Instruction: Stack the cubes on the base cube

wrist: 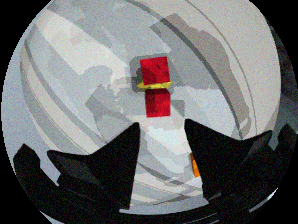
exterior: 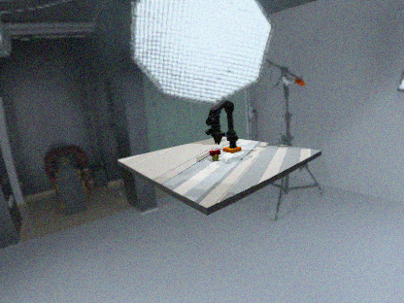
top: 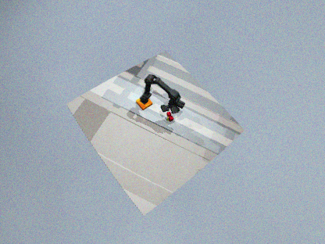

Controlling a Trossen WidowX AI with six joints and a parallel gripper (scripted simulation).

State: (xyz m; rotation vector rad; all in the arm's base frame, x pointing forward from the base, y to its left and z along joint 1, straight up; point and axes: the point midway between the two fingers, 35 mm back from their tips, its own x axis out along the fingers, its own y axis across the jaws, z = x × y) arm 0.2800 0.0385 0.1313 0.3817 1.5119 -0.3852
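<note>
Your pincer (top: 170, 109) (exterior: 218, 142) (wrist: 162, 124) stands apart, holding nothing; two red blocks (top: 170, 116) (exterior: 215, 152) (wrist: 156, 71) sit beyond its tips, atop the yellow block (exterior: 215, 158) (wrist: 154, 85); the bench's (top: 129, 164) (exterior: 165, 186) (wrist: 150, 145) edges lie well away from them.

In the top view, the black arm (top: 163, 87) (exterior: 222, 104) is rising from its orange base plate (top: 144, 106) (exterior: 236, 151), left of the frame's middle, and is bending at a high elbow (top: 151, 79). From there it is sloping down to the right, toward the wrist (top: 176, 98) (exterior: 214, 121) near the centre. In the exterior view, the arm is making a narrow arch just right of centre, and the wrist is pointing downward on the arch's left side. The claw (top: 169, 110) (exterior: 218, 142) (wrist: 162, 124) is hanging above the worktop. In the wrist view, its two dark fingers are reaching up from the lower left and lower right; they are standing apart and are holding nothing between them.
</note>
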